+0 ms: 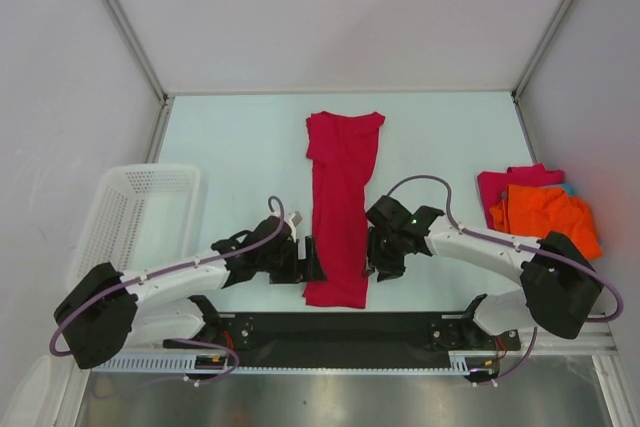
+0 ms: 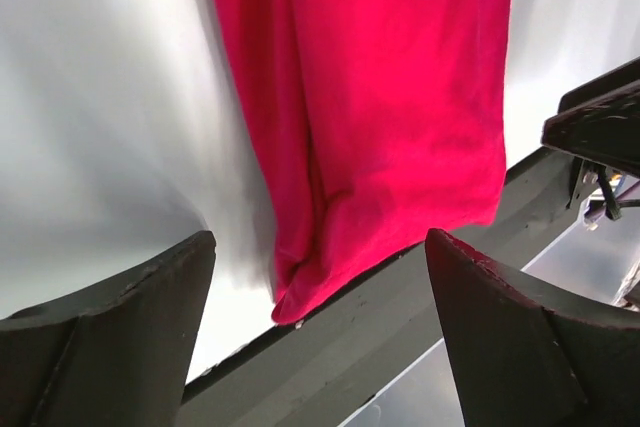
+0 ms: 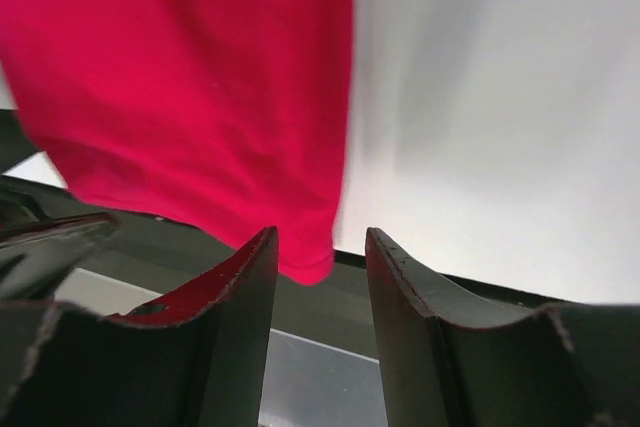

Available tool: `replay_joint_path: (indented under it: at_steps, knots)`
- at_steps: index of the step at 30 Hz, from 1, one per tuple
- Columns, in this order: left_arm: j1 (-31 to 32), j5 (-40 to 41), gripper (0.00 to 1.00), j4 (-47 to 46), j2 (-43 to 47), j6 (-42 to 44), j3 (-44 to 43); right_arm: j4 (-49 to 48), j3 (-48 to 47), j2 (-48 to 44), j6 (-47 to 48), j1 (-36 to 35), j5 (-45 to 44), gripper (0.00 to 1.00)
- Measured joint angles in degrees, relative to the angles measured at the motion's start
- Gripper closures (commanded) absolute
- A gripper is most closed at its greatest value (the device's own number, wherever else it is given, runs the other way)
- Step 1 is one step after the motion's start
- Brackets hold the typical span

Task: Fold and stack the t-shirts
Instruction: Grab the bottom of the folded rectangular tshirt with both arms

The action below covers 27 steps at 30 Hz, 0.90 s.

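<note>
Cloth is met first at the near edge: the hem of the crimson t-shirt (image 1: 340, 197) is laid just past the arms' bases and is flanked by both grippers. The left gripper (image 2: 318, 247) is held wide open beside the hem's left corner, with nothing between its fingers. The right gripper (image 3: 320, 242) is parted more narrowly at the right corner. No cloth is seen pinched in it, though whether the corner is brushed cannot be told.

The shirt is folded lengthwise into a narrow strip on the table (image 1: 240, 147) and runs straight away from that hem to a slightly wider far end. It is judged to be light, limp and unbreakable. No shape is kept when such cloth is lifted, so the layers are expected to sag and slide apart under a single pinch. Hold is best taken at both near corners together, through all the layers, so that the hem can be carried toward the far end in one even fold.

Farther out on the right, well apart from the strip, a loose heap is formed by the orange t-shirt (image 1: 545, 215), the magenta-pink t-shirt (image 1: 515, 180) and a sliver of teal. On the left, the white lattice basket (image 1: 140, 209) is set at the table's edge
</note>
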<state>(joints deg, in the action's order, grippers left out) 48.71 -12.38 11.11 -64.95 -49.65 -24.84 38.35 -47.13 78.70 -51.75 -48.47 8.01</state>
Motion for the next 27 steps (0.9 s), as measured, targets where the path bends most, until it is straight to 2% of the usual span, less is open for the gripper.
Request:
replay_joint_path:
  at_steps: [11,20,27]
  knots:
    - [0.7,0.2,0.07,2.5,3.3,-1.4,1.7,-2.0,5.1,-1.1,-5.3,-4.1,1.4,0.54]
    - [2.3,0.2,0.08,-2.7,8.4,-5.4,6.8,-6.0,6.0,1.0,-8.9,-9.0,2.0,0.54]
    - [3.4,0.2,0.09,-8.7,8.3,-8.5,9.5,-8.5,6.0,3.7,-10.0,-10.6,1.9,0.54]
